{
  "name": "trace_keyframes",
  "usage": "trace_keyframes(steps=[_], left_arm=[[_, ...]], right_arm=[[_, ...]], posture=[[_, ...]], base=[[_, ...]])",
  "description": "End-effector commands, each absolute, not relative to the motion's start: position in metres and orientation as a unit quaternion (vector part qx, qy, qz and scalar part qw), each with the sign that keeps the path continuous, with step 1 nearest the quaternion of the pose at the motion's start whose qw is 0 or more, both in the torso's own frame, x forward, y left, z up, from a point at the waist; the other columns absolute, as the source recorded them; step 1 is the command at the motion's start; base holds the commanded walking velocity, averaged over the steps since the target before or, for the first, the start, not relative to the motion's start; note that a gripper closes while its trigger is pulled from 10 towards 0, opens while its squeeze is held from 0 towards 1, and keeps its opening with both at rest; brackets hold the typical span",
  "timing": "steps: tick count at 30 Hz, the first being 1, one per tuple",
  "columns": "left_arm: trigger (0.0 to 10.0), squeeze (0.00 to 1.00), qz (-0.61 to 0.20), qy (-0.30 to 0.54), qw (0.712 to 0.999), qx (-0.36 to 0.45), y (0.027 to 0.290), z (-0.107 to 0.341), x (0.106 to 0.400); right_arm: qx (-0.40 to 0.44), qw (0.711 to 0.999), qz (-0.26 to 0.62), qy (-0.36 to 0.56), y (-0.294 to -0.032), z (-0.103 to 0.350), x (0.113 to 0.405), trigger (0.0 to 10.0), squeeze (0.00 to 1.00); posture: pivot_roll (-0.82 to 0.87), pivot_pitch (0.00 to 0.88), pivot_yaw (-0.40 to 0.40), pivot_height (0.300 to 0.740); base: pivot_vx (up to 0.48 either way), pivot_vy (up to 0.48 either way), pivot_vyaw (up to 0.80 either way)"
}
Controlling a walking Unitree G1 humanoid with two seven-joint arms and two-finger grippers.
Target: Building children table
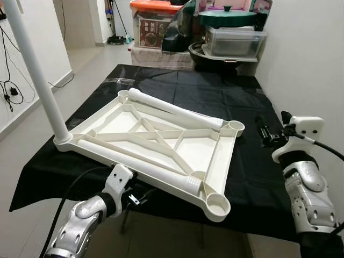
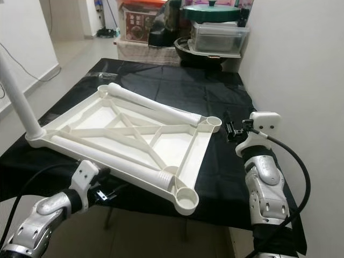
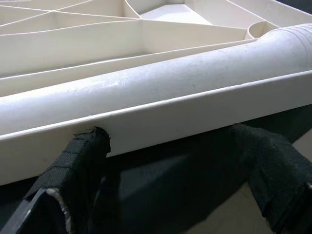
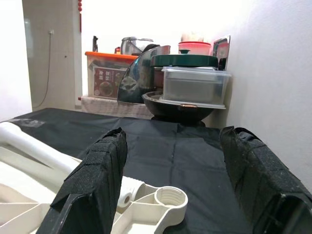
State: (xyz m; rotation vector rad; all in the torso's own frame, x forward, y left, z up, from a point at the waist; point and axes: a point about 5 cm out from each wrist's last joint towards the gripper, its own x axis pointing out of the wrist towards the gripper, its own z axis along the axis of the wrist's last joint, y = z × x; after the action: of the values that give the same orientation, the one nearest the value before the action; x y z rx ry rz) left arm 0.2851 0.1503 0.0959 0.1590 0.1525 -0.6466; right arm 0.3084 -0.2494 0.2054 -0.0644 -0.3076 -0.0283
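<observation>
A white plastic table top [image 1: 161, 142] lies upside down on the black-covered table [image 1: 252, 177]. One white leg [image 1: 33, 70] stands upright in its near-left corner. Two loose legs lie on it, one along the far side [image 1: 174, 109] and one along the near side [image 1: 134, 161]. My left gripper [image 3: 170, 165] is open at the near rim, its fingers [image 3: 80, 165] just below the edge next to the near leg [image 3: 161, 78]. My right gripper [image 4: 173, 180] hovers open and empty above the cloth, right of the far-right corner socket [image 4: 170, 199].
Two more empty corner sockets show at the near right [image 1: 217, 205] and far left [image 1: 123, 95]. Storage boxes [image 1: 153, 24], a green-lidded pot [image 1: 226, 17] and a clear container [image 1: 234, 42] crowd the table's far end. A white wall [image 1: 306, 59] runs along the right; open floor [image 1: 80, 64] lies left.
</observation>
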Motion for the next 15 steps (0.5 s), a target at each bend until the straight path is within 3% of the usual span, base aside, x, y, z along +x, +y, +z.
trace_keyframes(steps=[1, 15], left_arm=[[10.0, 0.00, -0.314, 0.059, 0.944, 0.082, 0.149, 0.101, 0.291], [10.0, 0.00, -0.313, 0.051, 0.945, 0.078, 0.133, 0.103, 0.317]], right_arm=[[-0.036, 0.987, -0.017, -0.154, -0.251, 0.207, 0.306, 10.0, 0.00], [-0.039, 0.988, -0.020, -0.149, -0.253, 0.206, 0.306, 10.0, 0.00]], posture=[[0.10, 0.025, -0.092, 0.740], [0.10, 0.041, -0.094, 0.740]], base=[[0.000, 0.000, 0.00], [0.000, 0.000, 0.00]])
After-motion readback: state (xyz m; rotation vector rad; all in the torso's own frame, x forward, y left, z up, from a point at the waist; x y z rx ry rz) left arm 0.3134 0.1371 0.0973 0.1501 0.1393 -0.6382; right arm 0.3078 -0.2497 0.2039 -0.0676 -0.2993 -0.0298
